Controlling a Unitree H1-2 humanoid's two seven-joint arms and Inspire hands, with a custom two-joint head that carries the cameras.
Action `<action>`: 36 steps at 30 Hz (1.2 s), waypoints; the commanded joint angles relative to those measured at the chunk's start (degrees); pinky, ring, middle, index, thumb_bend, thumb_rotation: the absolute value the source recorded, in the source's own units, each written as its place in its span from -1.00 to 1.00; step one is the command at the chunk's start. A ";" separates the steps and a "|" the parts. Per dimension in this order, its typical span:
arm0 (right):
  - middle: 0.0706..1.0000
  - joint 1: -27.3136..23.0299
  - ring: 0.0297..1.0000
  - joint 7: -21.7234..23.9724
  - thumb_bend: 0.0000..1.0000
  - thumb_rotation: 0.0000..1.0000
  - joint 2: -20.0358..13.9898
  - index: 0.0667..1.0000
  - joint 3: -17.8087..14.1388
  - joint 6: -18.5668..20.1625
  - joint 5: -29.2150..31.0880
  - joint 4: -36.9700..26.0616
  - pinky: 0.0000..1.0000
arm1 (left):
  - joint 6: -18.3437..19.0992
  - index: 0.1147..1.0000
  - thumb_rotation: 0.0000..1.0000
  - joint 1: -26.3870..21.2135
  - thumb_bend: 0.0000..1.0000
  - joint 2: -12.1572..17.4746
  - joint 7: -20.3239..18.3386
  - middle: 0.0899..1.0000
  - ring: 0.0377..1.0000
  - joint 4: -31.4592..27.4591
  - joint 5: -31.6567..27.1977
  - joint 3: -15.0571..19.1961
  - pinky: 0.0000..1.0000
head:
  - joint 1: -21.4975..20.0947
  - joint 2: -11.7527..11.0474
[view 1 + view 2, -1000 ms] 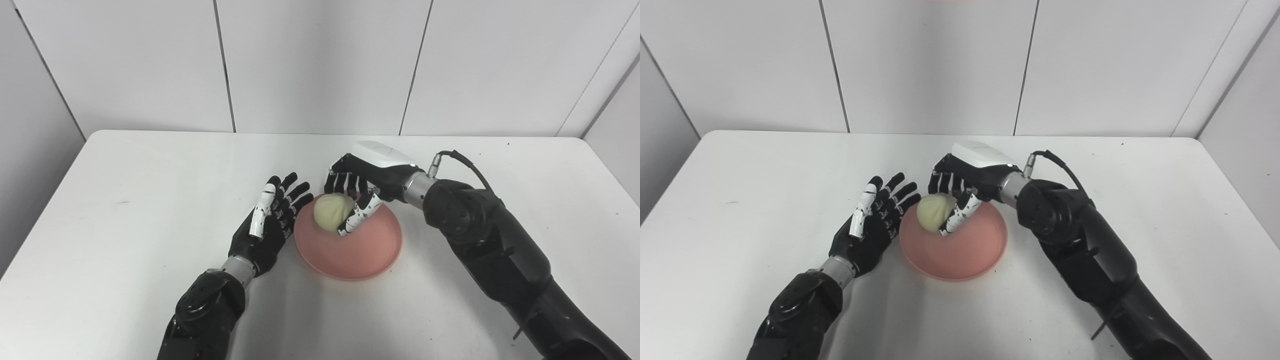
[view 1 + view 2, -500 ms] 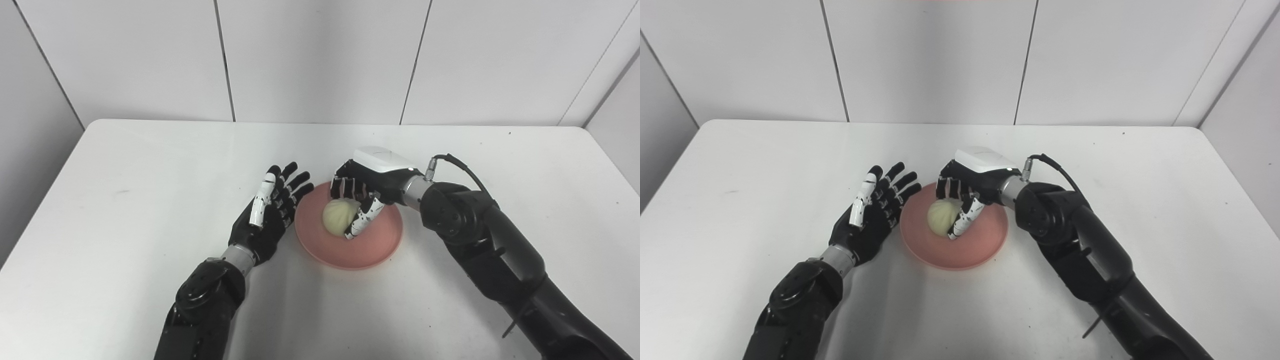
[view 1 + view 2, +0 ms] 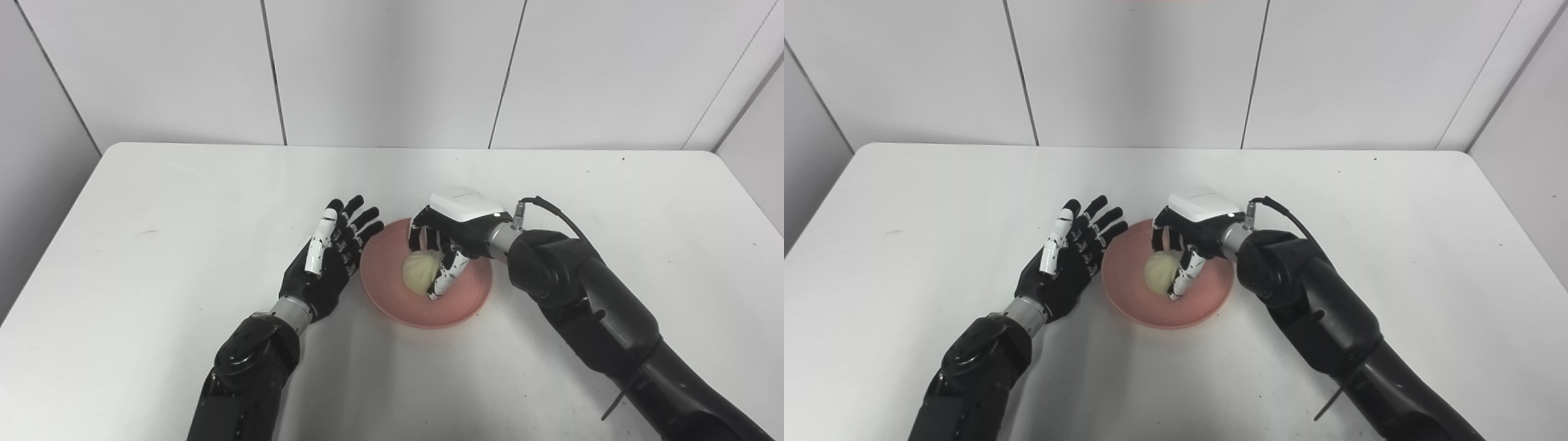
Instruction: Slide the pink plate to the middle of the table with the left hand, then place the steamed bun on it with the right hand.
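The pink plate lies near the middle of the white table. A pale steamed bun is low over the plate's centre, held from above by my right hand, whose fingers and thumb are curled around it. Whether the bun rests on the plate I cannot tell. My left hand stands on its edge just left of the plate's rim, fingers spread and straight, holding nothing. In the right eye view the bun and plate show the same way.
The white table runs to grey wall panels at the back. Its left edge and right edge are both in view. Nothing else stands on it.
My right hand has come down and slightly nearer with the bun, from above the plate's far rim to its centre. The camera has tilted. The left hand has stayed beside the plate.
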 commanded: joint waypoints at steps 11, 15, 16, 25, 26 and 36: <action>0.72 -1.85 0.53 5.99 0.74 0.15 -1.10 0.81 0.28 1.79 -3.75 -5.06 0.15 | 3.29 0.94 1.00 1.64 -0.04 0.29 0.70 0.89 0.90 1.37 1.40 -0.56 0.99 | -0.22 -0.33; 0.86 -2.24 0.63 10.21 0.84 0.35 -1.11 0.90 -0.46 3.28 -5.27 -7.88 0.23 | 3.08 0.94 1.00 1.58 -0.03 0.44 0.58 0.90 0.92 1.53 1.45 -0.69 0.99 | -0.31 -0.50; 0.88 -2.39 0.64 11.20 0.86 0.39 -1.05 0.92 -0.78 3.64 -5.39 -8.49 0.24 | 3.08 0.94 1.00 1.55 -0.03 0.49 0.55 0.91 0.93 1.58 1.47 -0.73 1.00 | -0.31 -0.50; 0.87 -3.87 0.64 17.36 0.96 0.49 -1.00 0.98 -3.45 6.33 -4.79 -12.54 0.20 | 3.18 0.93 1.00 1.34 0.01 0.50 0.95 0.91 0.93 1.93 1.70 -0.78 1.00 | -0.36 -0.87; 0.85 -3.85 0.62 17.44 0.97 0.49 -0.97 0.98 -3.77 6.23 -4.56 -12.77 0.18 | 3.10 0.93 1.00 1.29 0.01 0.52 0.86 0.91 0.93 2.09 1.66 -0.75 1.00 | -0.36 -1.11; 0.79 -2.65 0.60 15.99 0.92 0.50 -0.56 0.99 -10.37 7.58 1.77 -15.98 0.17 | 0.97 0.92 1.00 1.17 0.02 0.24 0.28 0.89 0.89 3.23 0.48 0.90 0.96 | -0.82 -2.57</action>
